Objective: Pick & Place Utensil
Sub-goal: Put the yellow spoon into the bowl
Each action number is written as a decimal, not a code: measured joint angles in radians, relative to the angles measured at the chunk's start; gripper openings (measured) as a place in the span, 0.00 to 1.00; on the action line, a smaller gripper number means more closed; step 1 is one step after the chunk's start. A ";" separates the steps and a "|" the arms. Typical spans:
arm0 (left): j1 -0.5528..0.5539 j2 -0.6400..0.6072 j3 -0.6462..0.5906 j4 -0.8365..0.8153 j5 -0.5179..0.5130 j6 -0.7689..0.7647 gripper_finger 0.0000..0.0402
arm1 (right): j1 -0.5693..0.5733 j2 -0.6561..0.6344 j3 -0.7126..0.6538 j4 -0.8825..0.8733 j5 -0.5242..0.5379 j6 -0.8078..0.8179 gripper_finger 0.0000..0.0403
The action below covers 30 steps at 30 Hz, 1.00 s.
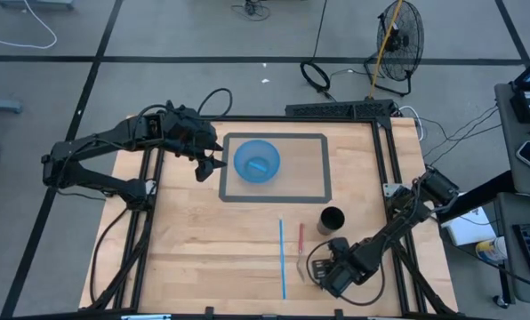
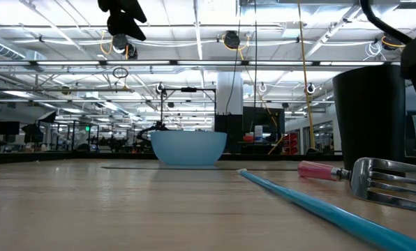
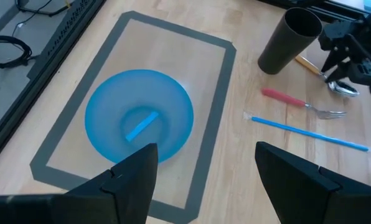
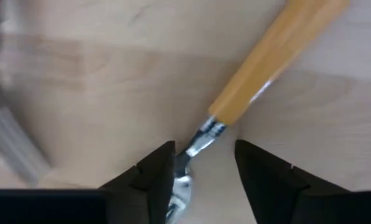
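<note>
Right wrist view: right claw part-open astride spoon.

Pale wood table, translucent blue plastic bowl, shiny metal fork

Bowl sits in taped rectangle at table centre-top. Cup stands at its 4 o'clock. Fork and blue stick lie side by side at cup's 8 o'clock, blocking low passes. Bare wood at table's 7–9 o'clock. Left arm overhangs 10 o'clock edge.
</note>
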 joint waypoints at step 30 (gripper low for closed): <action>0.000 0.000 0.000 0.001 -0.001 0.006 0.68 | 0.002 -0.001 -0.087 0.046 -0.101 -0.015 0.09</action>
